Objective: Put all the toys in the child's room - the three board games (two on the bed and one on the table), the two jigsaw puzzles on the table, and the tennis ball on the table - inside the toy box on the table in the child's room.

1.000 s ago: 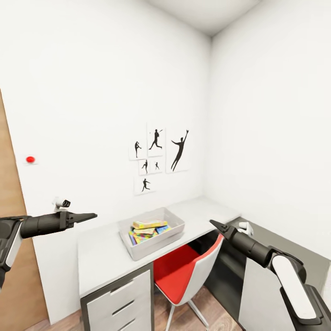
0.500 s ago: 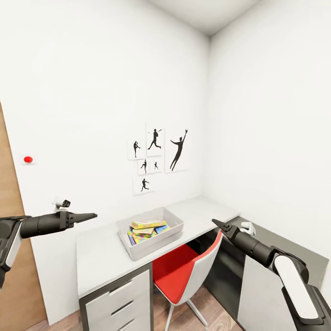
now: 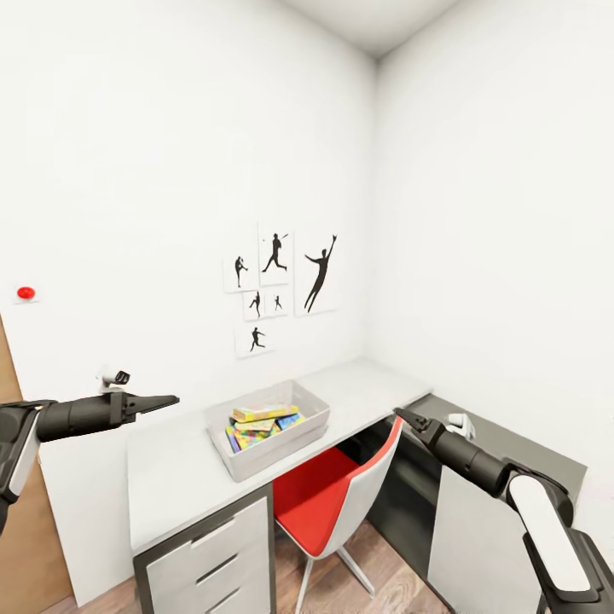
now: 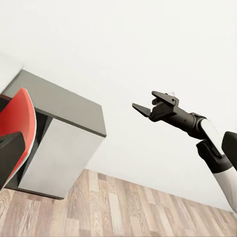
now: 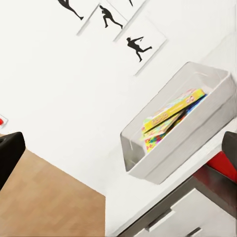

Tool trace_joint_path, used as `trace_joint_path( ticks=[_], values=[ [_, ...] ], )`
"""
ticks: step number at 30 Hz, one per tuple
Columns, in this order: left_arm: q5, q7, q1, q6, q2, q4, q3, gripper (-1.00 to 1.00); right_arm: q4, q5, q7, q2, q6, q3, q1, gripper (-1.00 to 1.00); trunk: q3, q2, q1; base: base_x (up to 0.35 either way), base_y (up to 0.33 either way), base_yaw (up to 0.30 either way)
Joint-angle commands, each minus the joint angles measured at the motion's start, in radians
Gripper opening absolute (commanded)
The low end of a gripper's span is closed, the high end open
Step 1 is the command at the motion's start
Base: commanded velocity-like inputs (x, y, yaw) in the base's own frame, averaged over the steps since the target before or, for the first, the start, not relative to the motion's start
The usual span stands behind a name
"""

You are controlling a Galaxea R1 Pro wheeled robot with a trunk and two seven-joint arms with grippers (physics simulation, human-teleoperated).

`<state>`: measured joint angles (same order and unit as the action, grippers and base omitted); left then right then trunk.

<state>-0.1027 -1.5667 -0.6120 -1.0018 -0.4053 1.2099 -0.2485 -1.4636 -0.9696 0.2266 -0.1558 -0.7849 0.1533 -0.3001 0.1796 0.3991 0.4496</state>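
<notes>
The light grey toy box (image 3: 256, 465) stands on the pale top of the table (image 3: 170, 490) below the posters. Inside it lie several colourful flat boxes (image 3: 260, 424), one with a lid of bright interlocking pieces; I cannot tell board games from jigsaw puzzles. The right wrist view looks down on the same toy box (image 5: 177, 153) and its boxes (image 5: 170, 118). My left gripper (image 3: 170, 399) hangs in the air left of the table, open and holding nothing. My right gripper (image 3: 399, 415) hovers over the chair, open and holding nothing, and the left wrist view sees this right gripper (image 4: 143, 104). The tennis ball and the bed are out of view.
A red-and-white chair (image 3: 320, 499) is tucked under the table's corner. The dark grey top (image 3: 512, 448) runs along the right wall. White drawers (image 3: 213, 554) sit below the pale top. A wooden door (image 3: 26, 546) is at the far left, with wood floor (image 3: 384, 588) below.
The whole view has shifted: table, toy box and posters sit further left and the door shows less, so the camera has moved. Both arms hold the same pose.
</notes>
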Motion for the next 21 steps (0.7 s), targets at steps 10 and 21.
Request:
trace_joint_path(
  ticks=[10,21],
  values=[
    [-0.003,-0.004,0.000,-0.011,-0.012,-0.002,0.001,1.00,0.013,0.002,0.007,0.000,-0.007,0.024,-0.001,1.00,-0.015,0.001,0.000,0.000,0.000,-0.131],
    [-0.003,-0.004,0.000,-0.011,-0.013,-0.003,0.001,1.00,0.021,0.003,0.007,0.001,-0.007,0.025,-0.001,1.00,-0.031,0.001,0.000,0.000,0.000,-0.137]
  ],
)
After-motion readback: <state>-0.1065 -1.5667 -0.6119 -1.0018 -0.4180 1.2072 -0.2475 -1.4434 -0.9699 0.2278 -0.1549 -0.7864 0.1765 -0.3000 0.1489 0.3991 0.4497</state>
